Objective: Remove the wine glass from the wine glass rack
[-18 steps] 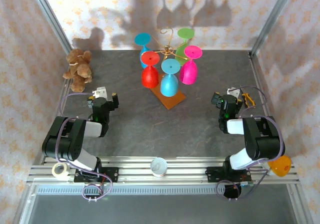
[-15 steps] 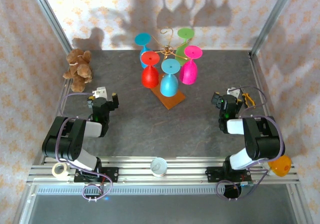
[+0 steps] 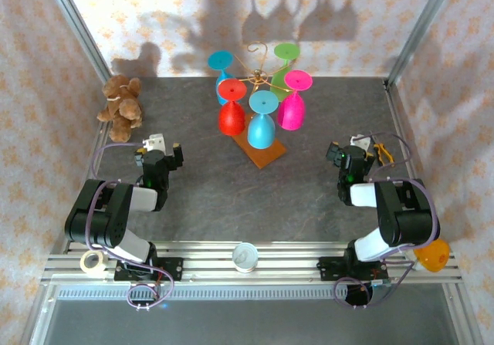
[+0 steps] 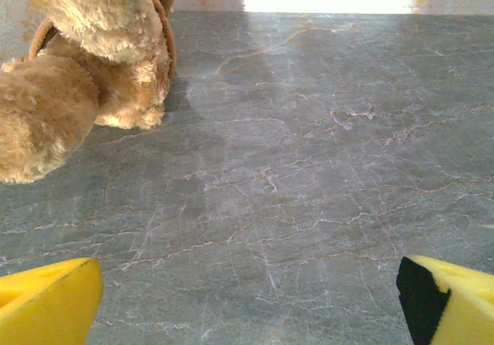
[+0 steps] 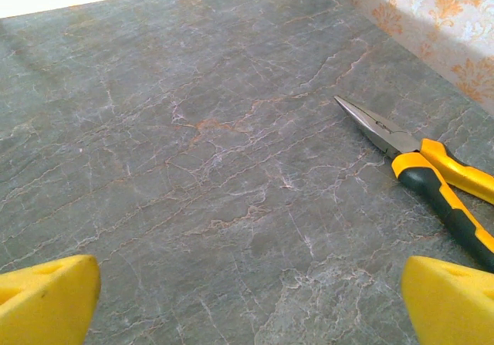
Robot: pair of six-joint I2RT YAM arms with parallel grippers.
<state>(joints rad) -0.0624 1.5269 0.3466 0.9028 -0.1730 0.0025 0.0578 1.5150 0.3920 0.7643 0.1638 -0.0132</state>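
Where the top view looks down, the wine glass rack [image 3: 266,153] stands at upper centre, wine glasses [image 3: 261,127] hanging bowl-down from it. The left gripper [image 3: 164,150] at lower left and the right gripper [image 3: 351,150] at lower right sit well apart from it. In the left wrist view, yellow fingertips [image 4: 46,302] spread wide at the bottom corners, with a teddy bear [image 4: 85,59] at upper left. In the right wrist view, the fingertips [image 5: 46,291] stand equally wide, with pliers [image 5: 421,175] at right.

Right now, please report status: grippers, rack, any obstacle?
Left gripper open, empty. Right gripper open, empty. Five wine glasses hang on wine glass rack. Teddy bear, pliers off to sides.
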